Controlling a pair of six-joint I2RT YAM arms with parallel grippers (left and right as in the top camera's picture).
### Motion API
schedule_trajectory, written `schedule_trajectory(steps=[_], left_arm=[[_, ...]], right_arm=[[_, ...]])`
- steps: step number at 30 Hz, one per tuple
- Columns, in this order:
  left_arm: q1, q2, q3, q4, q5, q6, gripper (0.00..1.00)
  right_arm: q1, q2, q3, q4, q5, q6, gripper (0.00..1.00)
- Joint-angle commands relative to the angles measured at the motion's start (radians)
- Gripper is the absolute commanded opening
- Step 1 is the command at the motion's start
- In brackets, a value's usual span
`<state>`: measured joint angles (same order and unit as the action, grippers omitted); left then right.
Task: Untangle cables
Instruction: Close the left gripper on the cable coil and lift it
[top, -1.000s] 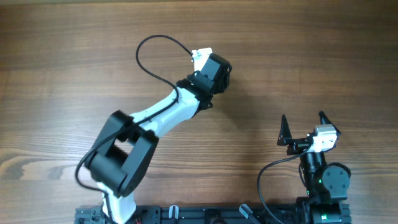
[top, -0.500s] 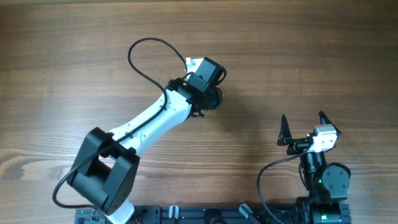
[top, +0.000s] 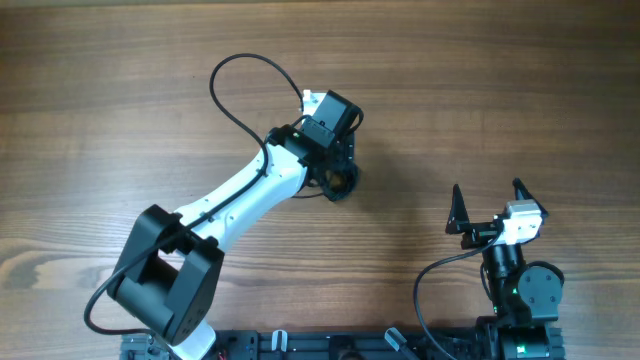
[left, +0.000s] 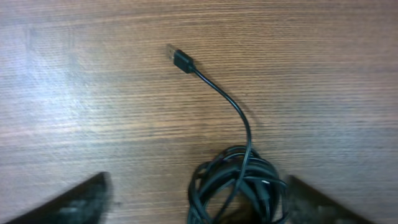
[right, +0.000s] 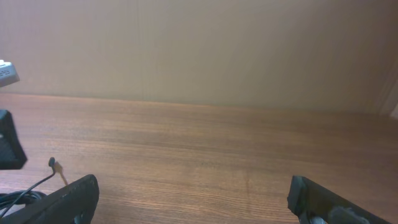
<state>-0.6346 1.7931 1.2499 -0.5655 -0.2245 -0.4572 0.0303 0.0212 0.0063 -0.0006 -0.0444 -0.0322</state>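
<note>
Several loops of thin black cable (left: 233, 186), seemingly limp and light, lie bundled on the brown wooden table (left: 74, 93) between the left gripper's (left: 196, 185) wide-spread fingers, probably best taken near the stiffer metal-tipped plug end (left: 180, 59), while the right gripper (top: 487, 190) stands wide and empty.

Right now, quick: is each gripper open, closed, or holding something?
Left gripper: open, its fingers wide on either side of the bundled cables, not gripping them.
Right gripper: open, holding nothing.
</note>
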Motion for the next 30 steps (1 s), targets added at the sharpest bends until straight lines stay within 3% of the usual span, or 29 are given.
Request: schedule_trajectory(steps=[1, 5, 10, 21, 25, 28, 30], left_arm=[[0.033, -0.01, -0.005, 0.0, 0.032, 0.019, 0.75], [0.045, 0.013, -0.006, -0.005, 0.184, -0.009, 0.64], [0.037, 0.078, -0.006, -0.029, 0.223, -0.078, 0.6], [0.036, 0.137, -0.006, -0.038, 0.179, -0.078, 0.38], [0.036, 0.137, -0.006, -0.038, 0.179, -0.078, 0.38], [0.036, 0.137, -0.006, -0.045, 0.179, -0.078, 0.5], [0.036, 0.137, -0.006, -0.046, 0.179, -0.078, 0.52]], right_arm=[[0.001, -0.005, -0.001, 0.002, -0.001, -0.018, 1.0], [0.001, -0.005, -0.001, 0.002, -0.001, -0.018, 1.0], [0.001, -0.005, -0.001, 0.002, -0.001, -0.018, 1.0], [0.001, -0.005, -0.001, 0.002, -0.001, -0.018, 1.0], [0.001, -0.005, -0.001, 0.002, -0.002, -0.018, 1.0], [0.001, -0.005, -0.001, 0.002, -0.001, -0.018, 1.0], [0.001, -0.005, -0.001, 0.002, -0.001, -0.018, 1.0]])
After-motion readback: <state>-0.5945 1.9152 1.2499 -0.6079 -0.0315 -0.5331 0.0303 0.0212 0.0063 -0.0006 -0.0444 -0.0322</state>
